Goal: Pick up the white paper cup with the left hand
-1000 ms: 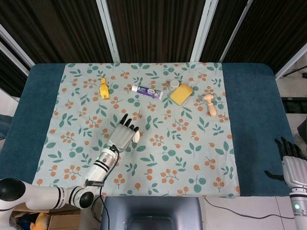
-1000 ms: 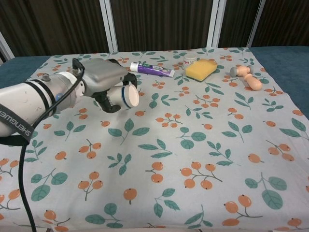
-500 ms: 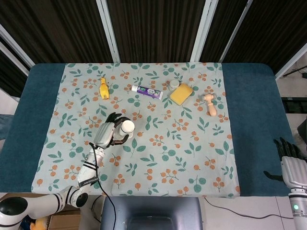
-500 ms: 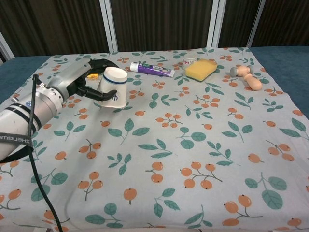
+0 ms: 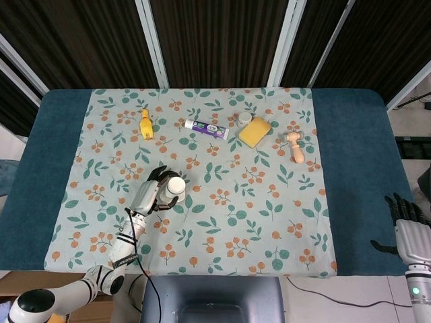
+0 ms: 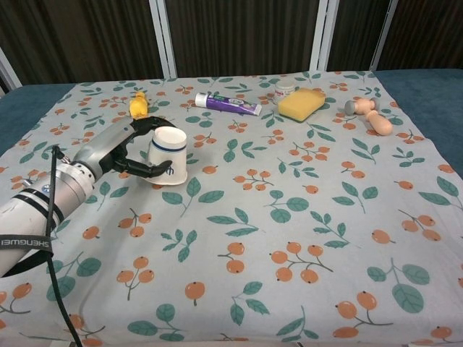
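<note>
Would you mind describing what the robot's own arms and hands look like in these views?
The left hand has a silver-grey palm shell and black fingers. Its forearm is white and grey with black bands, light lettering on a dark strap near the frame edge and a thin black cable looping alongside. The right hand, at the head view's lower right corner, also shows black fingers on a light grey body, with a small green light below.

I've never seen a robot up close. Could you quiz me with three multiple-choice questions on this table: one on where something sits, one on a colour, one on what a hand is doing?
1. What lies just left of the yellow sponge, seen from the head view?
A. toothpaste tube
B. small white jar
C. banana toy

2. What colour is the paper cup?
A. red
B. white
C. green

3. The left hand is:
A. wrapped around the cup
B. flat on the cloth
C. gripping the sponge

Answers:
1. B, the small white jar touches the sponge's left corner.
2. B, white with a dark band.
3. A, its fingers curl round the cup.
</note>
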Robot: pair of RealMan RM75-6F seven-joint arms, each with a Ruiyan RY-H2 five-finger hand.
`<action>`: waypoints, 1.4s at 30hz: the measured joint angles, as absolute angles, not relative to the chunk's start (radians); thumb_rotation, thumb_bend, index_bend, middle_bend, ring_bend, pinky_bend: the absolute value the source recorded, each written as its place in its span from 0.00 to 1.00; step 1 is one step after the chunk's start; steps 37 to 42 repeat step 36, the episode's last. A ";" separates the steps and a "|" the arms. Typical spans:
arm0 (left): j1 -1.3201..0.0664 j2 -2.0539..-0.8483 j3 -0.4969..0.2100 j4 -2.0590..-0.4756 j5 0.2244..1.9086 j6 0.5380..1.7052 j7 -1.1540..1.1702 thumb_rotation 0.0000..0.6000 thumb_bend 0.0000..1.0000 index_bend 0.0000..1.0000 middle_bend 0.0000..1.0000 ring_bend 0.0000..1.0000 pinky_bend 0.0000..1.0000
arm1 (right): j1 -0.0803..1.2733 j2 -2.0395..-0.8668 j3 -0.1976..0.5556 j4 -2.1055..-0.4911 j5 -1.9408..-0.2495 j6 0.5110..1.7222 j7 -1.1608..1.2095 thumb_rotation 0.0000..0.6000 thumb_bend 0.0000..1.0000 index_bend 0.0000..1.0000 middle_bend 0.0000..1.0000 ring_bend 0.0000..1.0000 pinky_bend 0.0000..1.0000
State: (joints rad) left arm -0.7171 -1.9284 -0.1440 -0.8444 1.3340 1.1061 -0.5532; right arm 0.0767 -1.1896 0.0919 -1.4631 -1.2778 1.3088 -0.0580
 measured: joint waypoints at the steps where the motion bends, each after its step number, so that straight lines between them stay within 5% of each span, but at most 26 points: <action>1: -0.717 -1.925 -0.142 -0.847 1.337 1.102 -0.556 1.00 0.36 0.02 0.01 0.00 0.00 | 0.077 -1.190 0.092 -1.463 -1.277 1.309 -0.058 1.00 0.02 0.00 0.00 0.00 0.00; 13: -0.680 -1.811 -0.125 -1.006 1.410 1.201 -0.492 1.00 0.34 0.00 0.00 0.00 0.00 | 0.079 -1.178 0.100 -1.480 -1.288 1.325 -0.051 1.00 0.02 0.00 0.00 0.00 0.00; 27: -0.414 -1.244 0.000 -1.630 1.407 1.472 0.321 1.00 0.35 0.00 0.00 0.00 0.00 | 0.057 -1.208 0.103 -1.423 -1.379 1.457 -0.021 1.00 0.02 0.00 0.00 0.00 0.00; 36: -0.199 -1.149 0.085 -1.610 1.378 1.562 0.173 1.00 0.35 0.00 0.00 0.00 0.00 | 0.033 -1.242 0.089 -1.424 -1.437 1.533 -0.069 1.00 0.02 0.00 0.00 0.00 0.00; 42: -0.199 -1.149 0.085 -1.610 1.378 1.562 0.173 1.00 0.35 0.00 0.00 0.00 0.00 | 0.033 -1.242 0.089 -1.424 -1.437 1.533 -0.069 1.00 0.02 0.00 0.00 0.00 0.00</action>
